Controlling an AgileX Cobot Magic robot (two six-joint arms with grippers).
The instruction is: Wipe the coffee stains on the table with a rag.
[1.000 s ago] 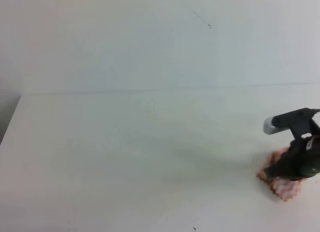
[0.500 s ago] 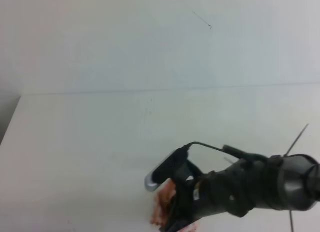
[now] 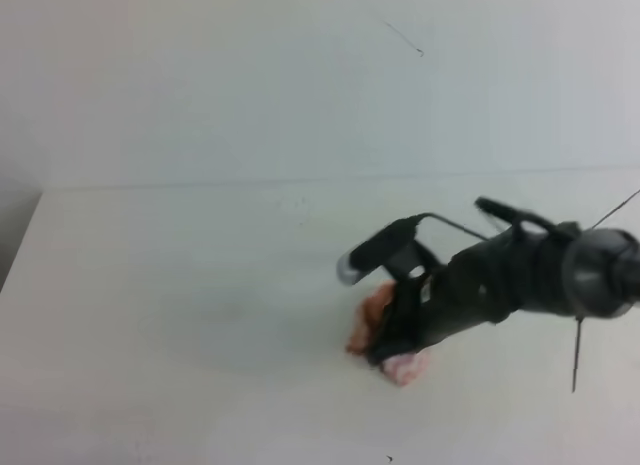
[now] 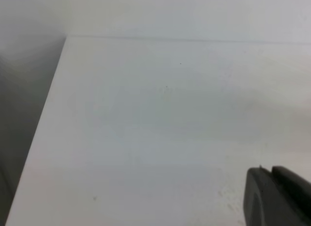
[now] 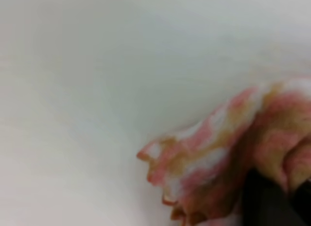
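Pink-and-white rag [image 3: 392, 340], stained tan-brown, lay bunched on the white tabletop [image 3: 180, 305], toward 5 o'clock of centre in the high view. Right hand [image 3: 388, 343] was clamped on the rag, pressing it to the surface; black arm reached in from 3 o'clock. Right wrist view: crumpled cloth at 4 o'clock, dark finger [image 5: 265, 199] at its lower edge. Left wrist view: bare tabletop, with a dark part of the left hand [image 4: 277, 197] at 5 o'clock; whether its jaws stood apart or together, cannot tell. No coffee blot could be made out.
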